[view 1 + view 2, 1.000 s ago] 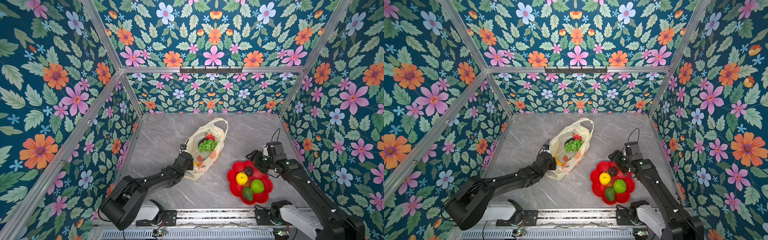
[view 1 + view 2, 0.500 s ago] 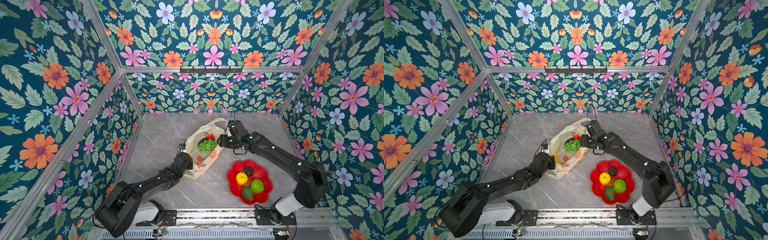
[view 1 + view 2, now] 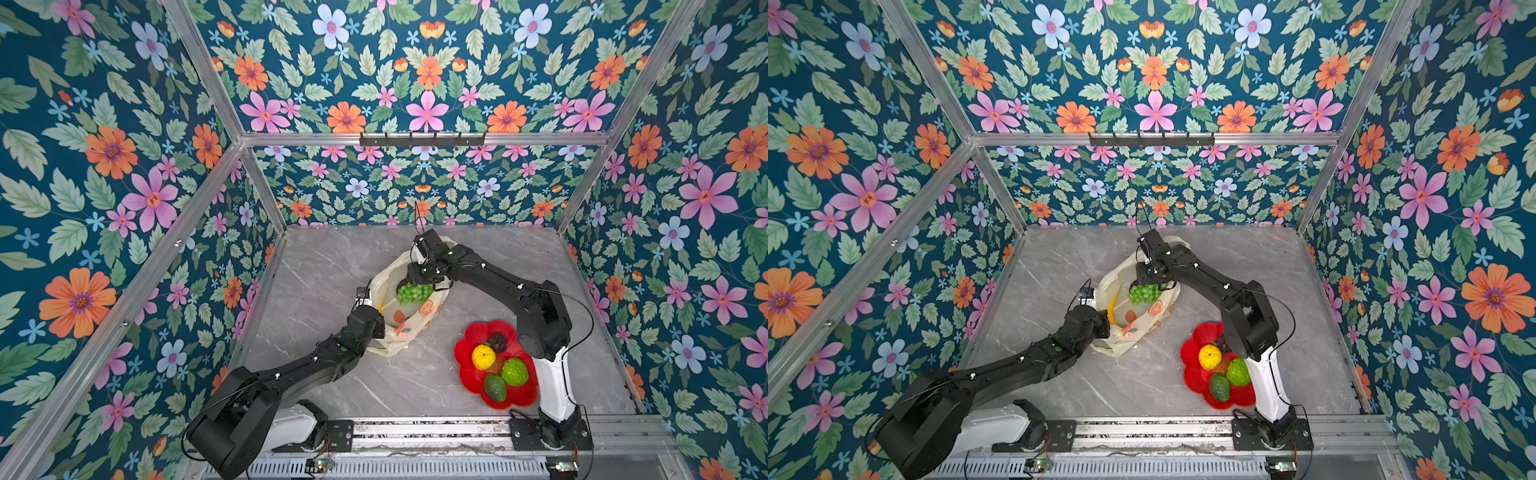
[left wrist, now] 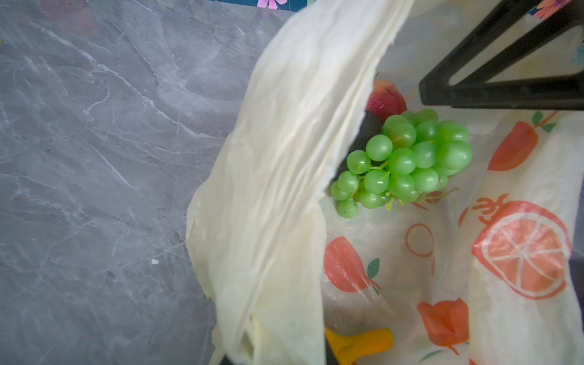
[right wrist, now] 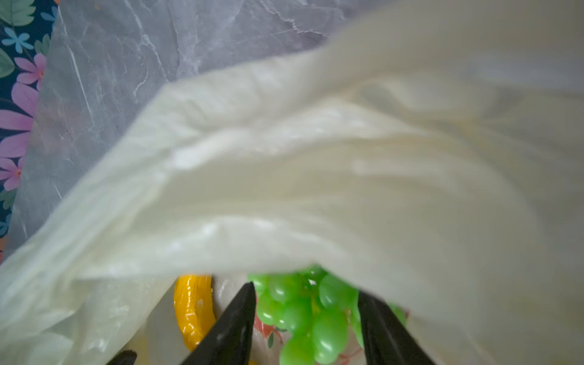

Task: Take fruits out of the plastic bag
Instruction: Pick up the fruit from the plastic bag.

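The pale-yellow plastic bag (image 3: 405, 332) (image 3: 1129, 336) lies mid-table with its mouth open. Inside it are a green grape bunch (image 3: 414, 293) (image 4: 407, 161) (image 5: 303, 309), a yellow banana (image 3: 1113, 309) (image 5: 192, 309) and a red fruit (image 4: 385, 99). My left gripper (image 3: 376, 328) is shut on the bag's near edge, with plastic (image 4: 284, 189) bunched at its jaws. My right gripper (image 3: 409, 282) (image 5: 306, 289) reaches into the bag mouth, open, its black fingers (image 4: 505, 91) standing on either side of the grapes.
A red flower-shaped plate (image 3: 469, 345) at the front right holds a lemon (image 3: 483, 356), a green apple (image 3: 515, 372), a green avocado (image 3: 495, 387) and a dark avocado (image 3: 496, 341). The right arm's base rises just beside it. Floral walls enclose the table.
My right arm swung from above the plate over to the bag and dipped into its mouth, its jaws narrowing round the grapes. The left arm has hardly moved.
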You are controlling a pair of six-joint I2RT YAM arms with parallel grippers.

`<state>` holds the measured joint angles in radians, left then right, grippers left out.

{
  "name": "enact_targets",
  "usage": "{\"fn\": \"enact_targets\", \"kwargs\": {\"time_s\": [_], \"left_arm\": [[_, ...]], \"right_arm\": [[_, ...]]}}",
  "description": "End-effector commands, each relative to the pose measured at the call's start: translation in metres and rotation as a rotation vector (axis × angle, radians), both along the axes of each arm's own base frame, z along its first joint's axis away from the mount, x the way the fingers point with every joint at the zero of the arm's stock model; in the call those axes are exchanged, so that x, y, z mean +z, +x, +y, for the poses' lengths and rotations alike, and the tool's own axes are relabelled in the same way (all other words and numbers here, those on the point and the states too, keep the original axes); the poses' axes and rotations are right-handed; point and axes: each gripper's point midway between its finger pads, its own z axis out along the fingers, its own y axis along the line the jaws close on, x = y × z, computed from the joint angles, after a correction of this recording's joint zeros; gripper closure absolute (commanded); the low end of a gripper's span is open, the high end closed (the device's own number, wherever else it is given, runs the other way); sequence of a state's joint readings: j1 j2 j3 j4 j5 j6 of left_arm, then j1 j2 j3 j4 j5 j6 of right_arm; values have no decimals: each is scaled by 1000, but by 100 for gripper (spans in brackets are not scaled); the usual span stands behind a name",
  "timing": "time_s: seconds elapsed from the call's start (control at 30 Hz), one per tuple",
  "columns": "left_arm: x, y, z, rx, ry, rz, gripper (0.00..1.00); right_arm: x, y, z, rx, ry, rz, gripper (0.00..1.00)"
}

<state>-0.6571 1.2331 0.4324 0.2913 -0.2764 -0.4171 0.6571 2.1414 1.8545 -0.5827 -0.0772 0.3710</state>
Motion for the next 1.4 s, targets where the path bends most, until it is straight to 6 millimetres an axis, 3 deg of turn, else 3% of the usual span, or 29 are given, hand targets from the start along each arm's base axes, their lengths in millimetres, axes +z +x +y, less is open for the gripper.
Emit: {"fn": "enact_targets", "kwargs": {"time_s": [0.0, 0.4, 0.67, 0.87, 1.37], "left_arm": [[2, 2, 3, 14, 11, -12, 80], [0, 2, 3, 18, 14, -9, 80], [1, 2, 4, 22, 15, -11, 80], [-1, 3, 4, 21, 21, -6, 80], [0, 2, 5, 22, 21, -10, 80]], "right_arm": [[-11, 1, 8, 57, -17, 13, 48], [-34, 22, 23, 100, -75, 30, 49], [-48, 5, 25, 166, -137, 58, 47], [-48, -10, 28, 192, -135, 70, 34], [-85, -8, 23, 162, -293, 106, 25]]}}
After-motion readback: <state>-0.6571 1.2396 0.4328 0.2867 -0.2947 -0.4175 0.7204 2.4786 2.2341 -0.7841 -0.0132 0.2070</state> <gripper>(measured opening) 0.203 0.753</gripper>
